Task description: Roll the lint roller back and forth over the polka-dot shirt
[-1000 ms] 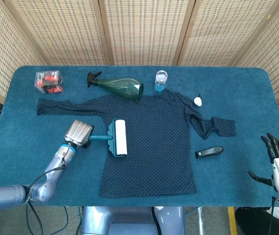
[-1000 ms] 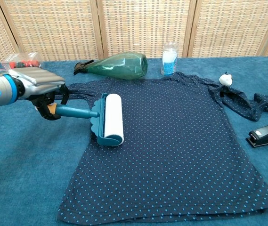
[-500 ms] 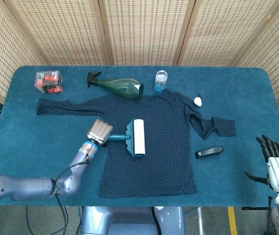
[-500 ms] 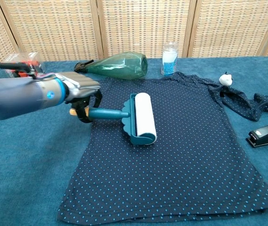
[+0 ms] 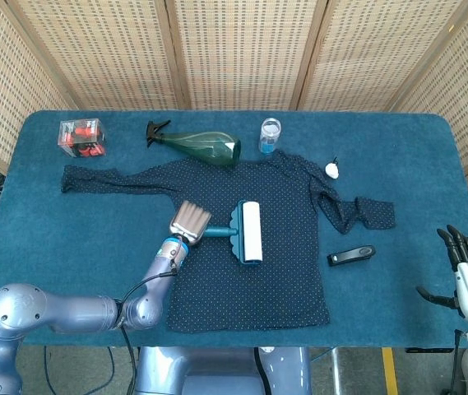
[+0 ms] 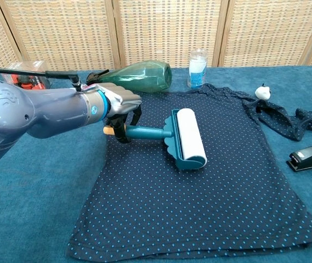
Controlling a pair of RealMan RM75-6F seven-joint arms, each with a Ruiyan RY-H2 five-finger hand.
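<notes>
The dark blue polka-dot shirt (image 5: 275, 263) (image 6: 221, 186) lies flat on the table, sleeves spread to both sides. A teal lint roller (image 5: 247, 231) (image 6: 187, 137) with a white roll rests on the shirt's upper middle. My left hand (image 5: 190, 221) (image 6: 118, 105) grips its teal handle at the shirt's left edge. My right hand (image 5: 466, 271) hovers over the table's right front corner with its fingers apart, holding nothing.
Along the back stand a green spray bottle (image 5: 203, 145) (image 6: 139, 75), a small clear bottle (image 5: 270, 136) (image 6: 198, 68) and a clear box of red items (image 5: 82, 137). A white bit (image 5: 332, 169) (image 6: 262, 92) lies by the right sleeve. A black stapler (image 5: 351, 256) (image 6: 310, 155) sits right of the shirt.
My left hand has pushed the lint roller to the right across the shirt, from its left edge to the middle. The right hand has barely shifted.
</notes>
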